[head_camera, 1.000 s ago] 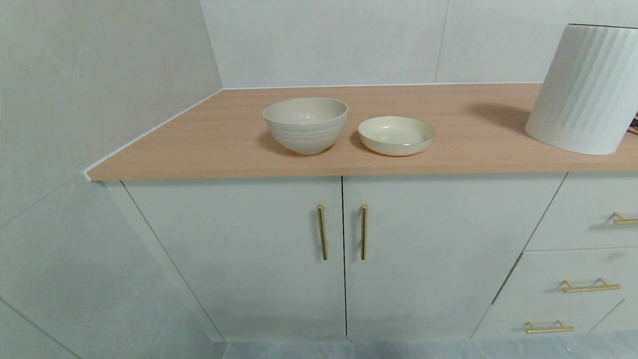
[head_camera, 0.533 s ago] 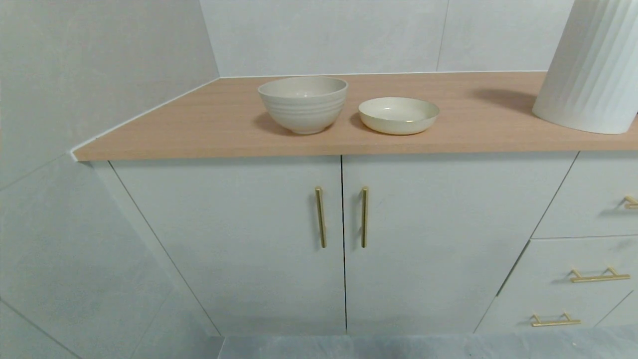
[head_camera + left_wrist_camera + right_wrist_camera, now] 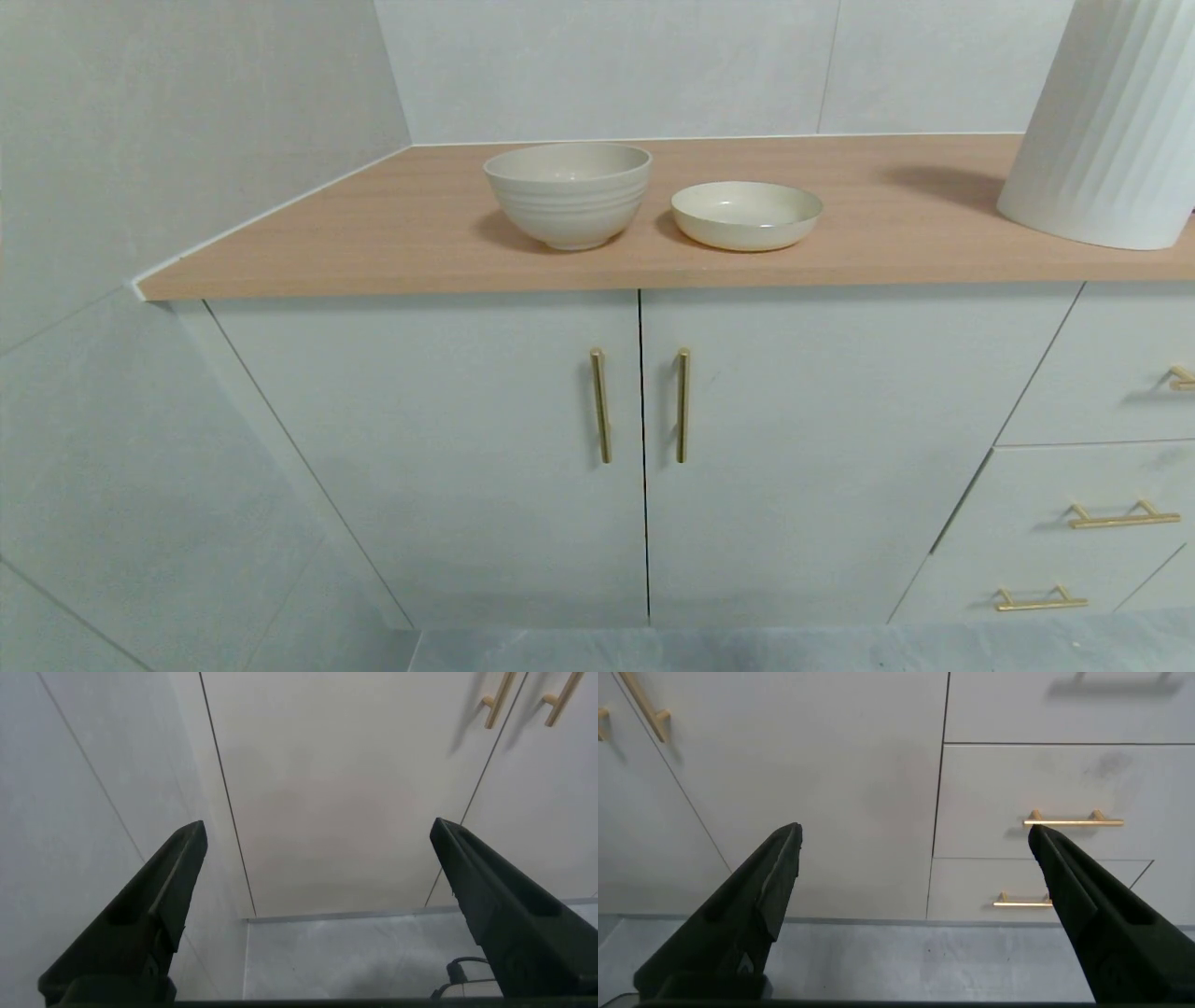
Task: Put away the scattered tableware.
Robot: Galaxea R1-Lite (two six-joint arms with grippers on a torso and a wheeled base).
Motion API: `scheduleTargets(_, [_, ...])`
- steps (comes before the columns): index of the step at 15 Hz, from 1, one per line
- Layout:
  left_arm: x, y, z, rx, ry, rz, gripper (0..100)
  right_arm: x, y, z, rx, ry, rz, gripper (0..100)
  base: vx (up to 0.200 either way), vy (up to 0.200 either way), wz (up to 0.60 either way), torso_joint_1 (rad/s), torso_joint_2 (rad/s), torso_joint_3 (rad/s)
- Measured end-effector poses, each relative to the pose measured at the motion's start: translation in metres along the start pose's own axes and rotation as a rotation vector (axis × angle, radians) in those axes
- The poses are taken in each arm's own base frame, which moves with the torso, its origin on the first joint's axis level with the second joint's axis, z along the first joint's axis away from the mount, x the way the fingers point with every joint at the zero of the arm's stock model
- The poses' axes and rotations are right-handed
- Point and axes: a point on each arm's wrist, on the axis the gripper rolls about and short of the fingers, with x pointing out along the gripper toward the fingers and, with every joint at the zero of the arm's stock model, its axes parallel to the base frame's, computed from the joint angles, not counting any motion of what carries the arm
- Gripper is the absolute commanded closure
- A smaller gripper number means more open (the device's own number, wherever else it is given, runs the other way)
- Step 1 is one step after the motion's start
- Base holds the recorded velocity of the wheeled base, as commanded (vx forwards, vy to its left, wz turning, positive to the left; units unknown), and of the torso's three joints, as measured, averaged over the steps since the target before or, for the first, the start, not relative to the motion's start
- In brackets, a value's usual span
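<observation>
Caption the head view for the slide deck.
Deep bowl and shallow dish side by side on a wooden countertop above closed cabinet doors.

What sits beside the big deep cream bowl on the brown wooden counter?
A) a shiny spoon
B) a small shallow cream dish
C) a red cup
B: the small shallow cream dish sits close beside the deep ribbed cream bowl on the wooden countertop, not touching it.

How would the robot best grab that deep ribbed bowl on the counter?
Probably its rim, from above on the left side: the deep bowl stands upright and open, so its wall can be pinched inside and out, and the shallow dish sits close on its right.
</observation>
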Motion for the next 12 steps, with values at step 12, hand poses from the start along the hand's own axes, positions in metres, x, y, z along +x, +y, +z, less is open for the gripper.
scheduleTargets(12, [0.000, 0.000, 0.000, -0.002, 0.000, 0.000, 0, 0.014, 0.004, 0.052, 0.007, 0.047, 0.223, 0, 0.000, 0.000, 0.00, 0.000, 0.00, 0.000])
